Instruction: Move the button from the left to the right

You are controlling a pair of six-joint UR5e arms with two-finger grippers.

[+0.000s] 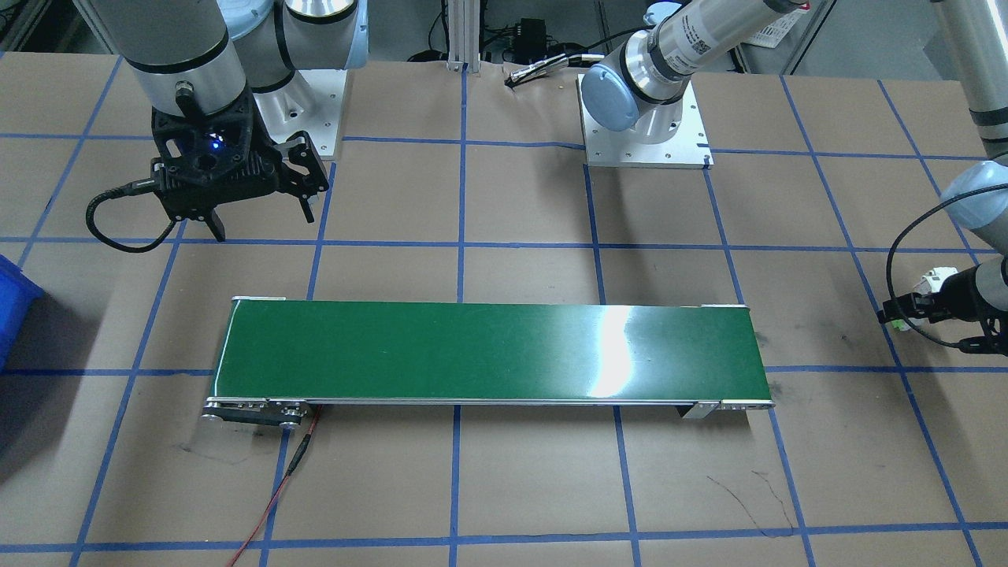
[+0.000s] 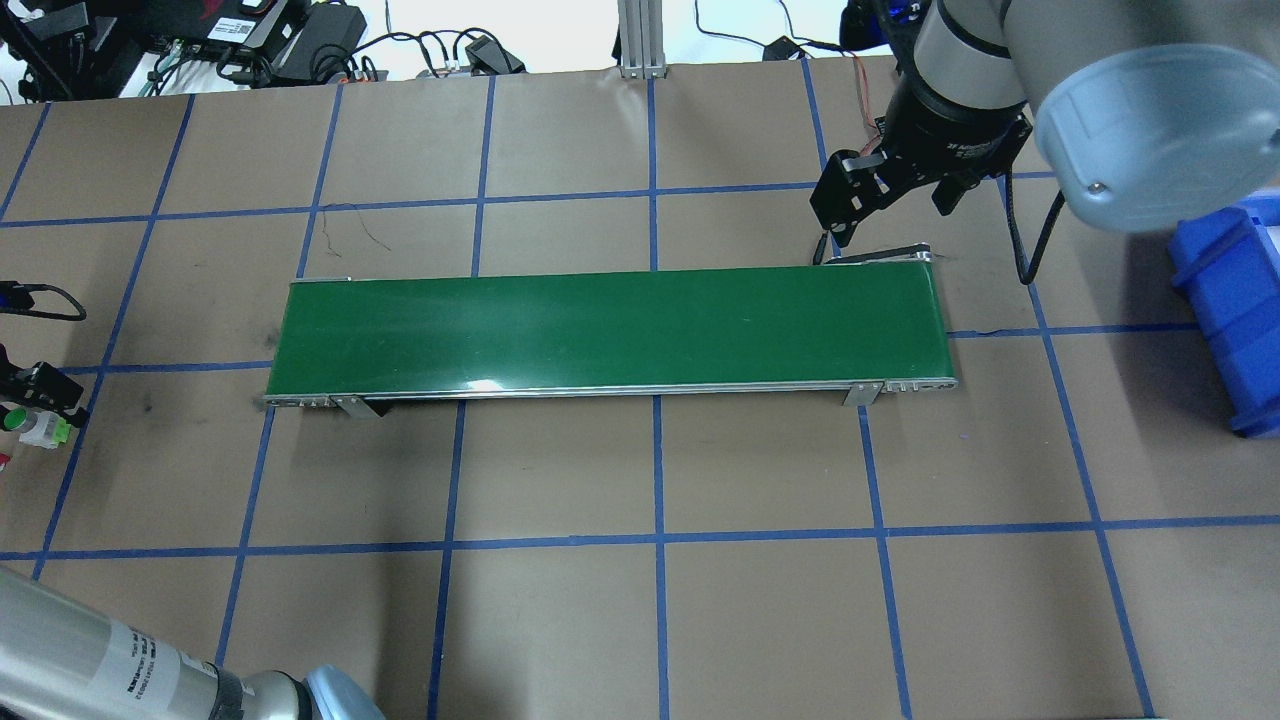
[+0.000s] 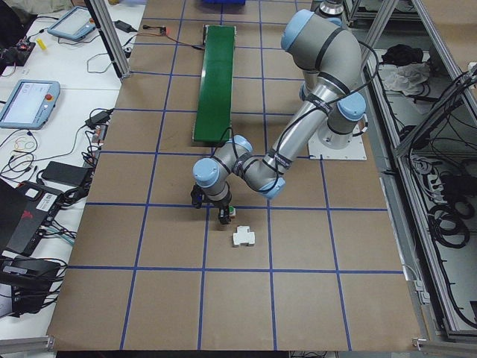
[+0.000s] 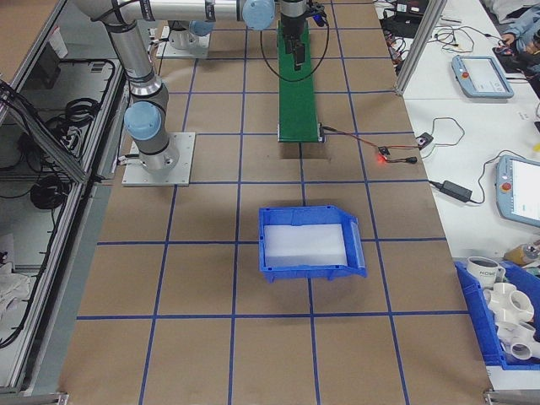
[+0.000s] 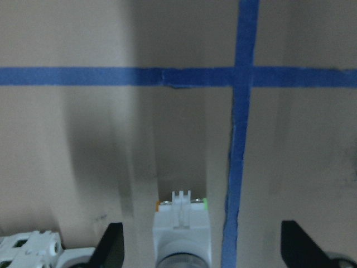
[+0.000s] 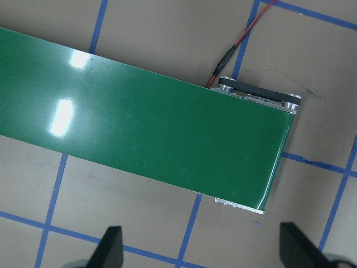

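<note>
The button (image 5: 182, 231) sits on the brown table (image 2: 760, 600), at the bottom middle of the left wrist view, just beside a blue tape line (image 5: 237, 167). The left gripper (image 5: 201, 245) is low over it, and its two dark fingers (image 5: 111, 243) stand wide apart, one on each side of the button, not touching it. In the overhead view the button's green cap (image 2: 14, 418) shows at the far left edge, well apart from the long green belt (image 2: 610, 325) in the middle.

A white boxy part (image 3: 244, 237) lies near the button (best seen in the left side view).

The right gripper (image 1: 260, 201) hangs above the table at the upper left of the front view, fingers wide and holding nothing. A blue bin (image 4: 310, 243) with a white floor sits in the middle of the right side view.
</note>
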